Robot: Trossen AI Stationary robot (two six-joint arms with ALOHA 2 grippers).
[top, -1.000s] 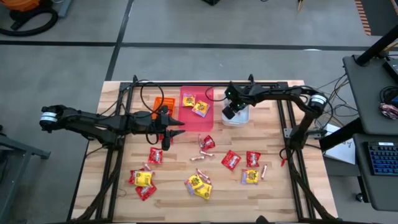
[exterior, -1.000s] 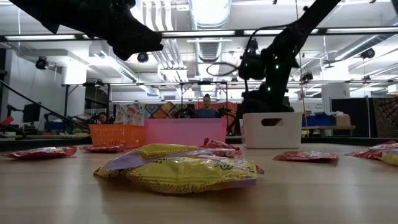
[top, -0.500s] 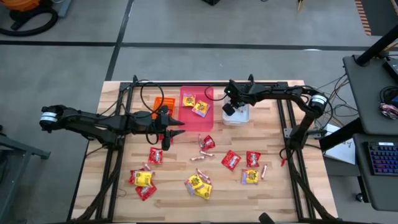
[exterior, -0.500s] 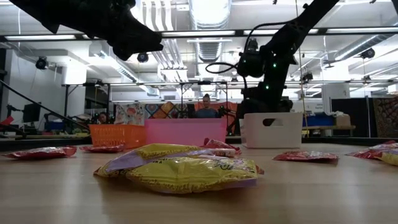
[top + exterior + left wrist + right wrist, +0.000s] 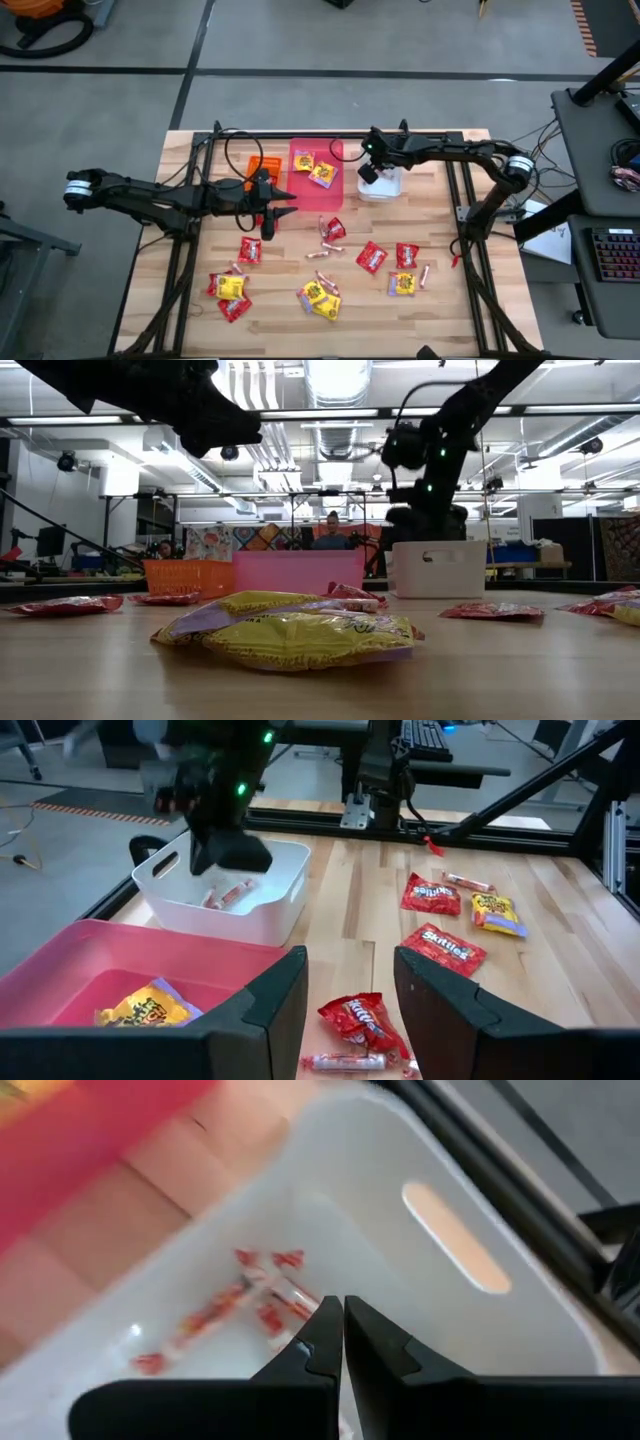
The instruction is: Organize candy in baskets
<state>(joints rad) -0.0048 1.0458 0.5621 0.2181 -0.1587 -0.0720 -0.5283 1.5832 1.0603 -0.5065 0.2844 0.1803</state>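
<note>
The right end effector (image 5: 342, 1342), fingers together and seemingly empty, hangs over the white bin (image 5: 385, 185) near the surface's (image 5: 470, 300) far edge. The left end effector (image 5: 349, 990), fingers apart, hovers mid-surface beside the pink bin (image 5: 318, 180).

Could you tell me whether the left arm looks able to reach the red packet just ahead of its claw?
Probably yes: the left claw is open, and the red packet lies on bare table near the pink bin, nothing between.

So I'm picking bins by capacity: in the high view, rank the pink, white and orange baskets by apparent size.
Largest to smallest:
1. Pink basket
2. White basket, though the right gripper covers part of it
3. Orange basket, partly covered by the left arm, so ranking it below the white one is unsure.
</note>
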